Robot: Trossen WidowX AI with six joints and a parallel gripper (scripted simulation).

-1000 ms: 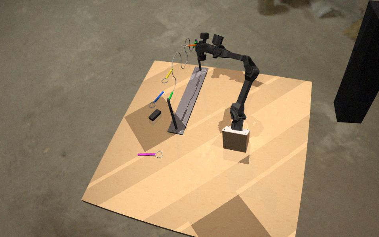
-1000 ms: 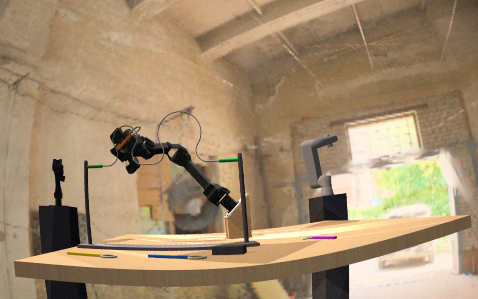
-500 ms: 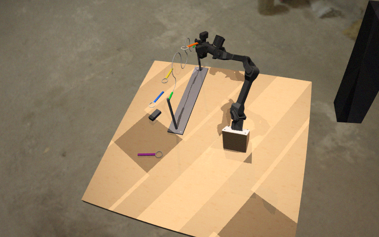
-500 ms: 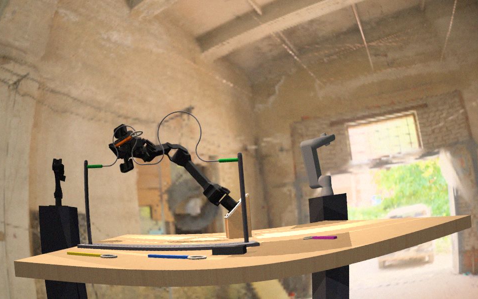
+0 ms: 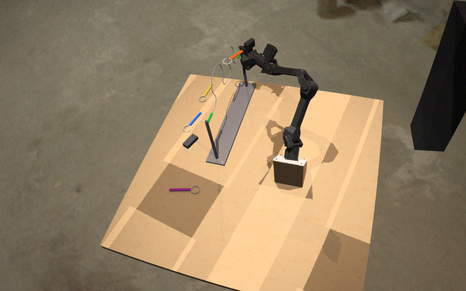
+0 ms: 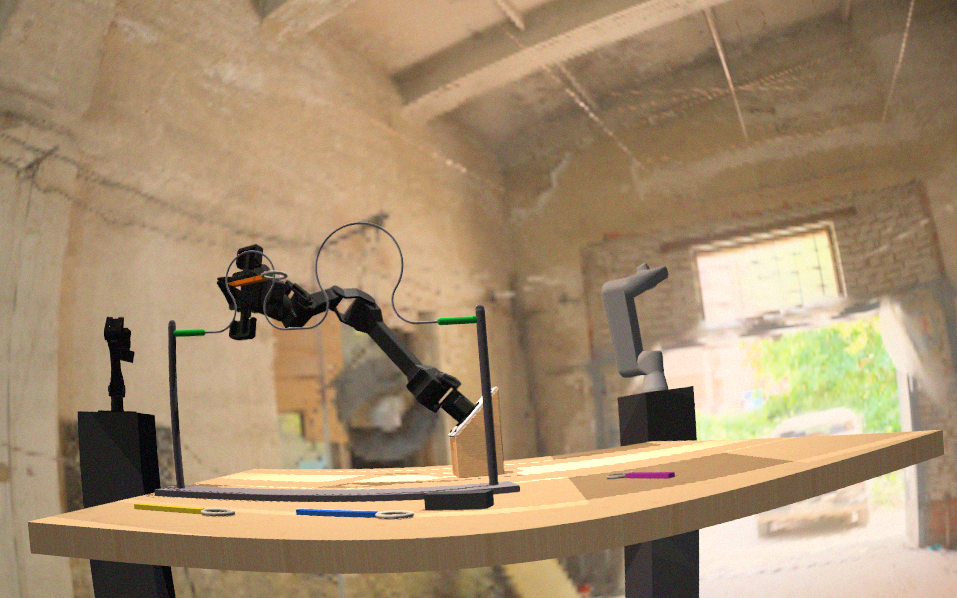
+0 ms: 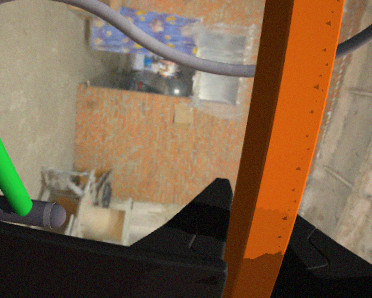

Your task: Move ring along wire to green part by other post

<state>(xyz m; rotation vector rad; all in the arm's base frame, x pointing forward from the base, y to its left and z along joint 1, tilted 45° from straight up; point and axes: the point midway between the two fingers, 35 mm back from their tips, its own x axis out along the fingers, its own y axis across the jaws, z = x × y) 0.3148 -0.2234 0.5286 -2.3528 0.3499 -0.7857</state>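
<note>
Parallel-jaw gripper [image 5: 243, 52] [image 6: 226, 283] [image 7: 231, 193]: clamped on the orange handle [image 5: 236, 54] [image 6: 246, 280] [image 7: 293, 130]. Pale ring [image 5: 227, 58] [image 6: 264, 274]: at the handle's end, by the small left loop of the grey wire [image 5: 212, 77] [image 6: 316, 253] [image 7: 188, 61] in the exterior view; threading unclear. Black post [image 5: 245, 75] [image 6: 175, 408] [image 7: 18, 211]: left, with green sleeve [image 5: 238, 56] [image 6: 190, 332] [image 7: 8, 171].

The arm [image 5: 302, 112] [image 6: 396, 349] is matte black, with blocky joint housings.
</note>
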